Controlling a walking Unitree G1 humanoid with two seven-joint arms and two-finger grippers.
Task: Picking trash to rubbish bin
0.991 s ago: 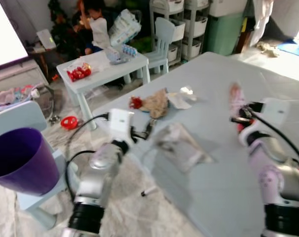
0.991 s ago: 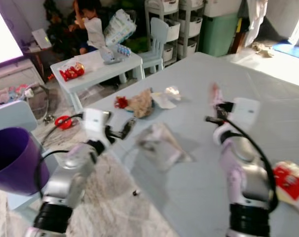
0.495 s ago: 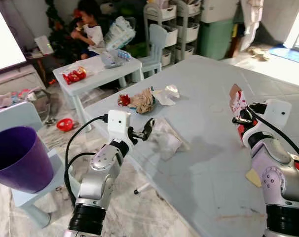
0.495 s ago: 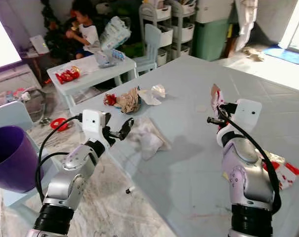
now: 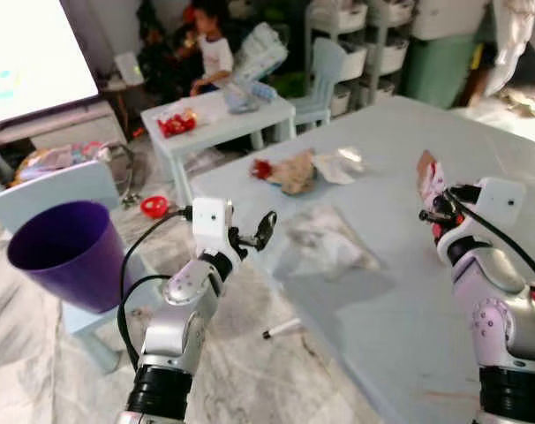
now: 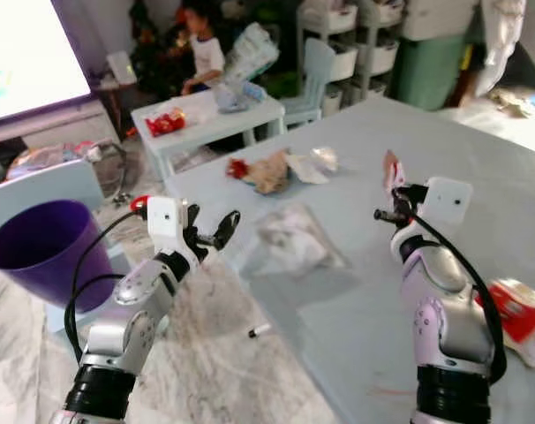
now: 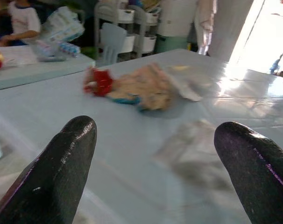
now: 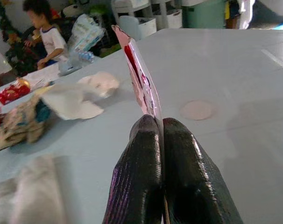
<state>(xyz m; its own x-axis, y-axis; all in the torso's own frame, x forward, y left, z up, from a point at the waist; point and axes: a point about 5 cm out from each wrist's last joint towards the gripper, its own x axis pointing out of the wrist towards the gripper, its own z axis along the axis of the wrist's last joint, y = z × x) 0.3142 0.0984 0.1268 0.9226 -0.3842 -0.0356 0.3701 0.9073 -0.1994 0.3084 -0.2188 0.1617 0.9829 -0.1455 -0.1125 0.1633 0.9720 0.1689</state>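
Pale blue table (image 5: pixel 400 291), broad, takes up most of the ground ahead; off its left corner stands the purple rubbish bin (image 5: pixel 60 256) on a low blue chair, well apart from the litter. On the table, the clear crumpled plastic bag (image 5: pixel 325 247) lies nearest the left gripper (image 5: pixel 254 234), whose fingers stand wide apart and hold nothing, poised at the table edge just short of the bag. Bag looks thin, limp and light, likely slippery (best pinched at a raised fold, not the flat sheet). Farther back, a brown crumpled paper wad (image 5: pixel 294 170) with a red scrap, and white tissue (image 5: pixel 338 165) beside it: soft, compressible, easy to nip anywhere. Right gripper (image 8: pixel 161 126) has its fingers pressed tight on a red-and-white wrapper (image 8: pixel 139 79), held upright by its lower edge above the table; flat, flimsy, weightless, so it may flap or slip out in transit.
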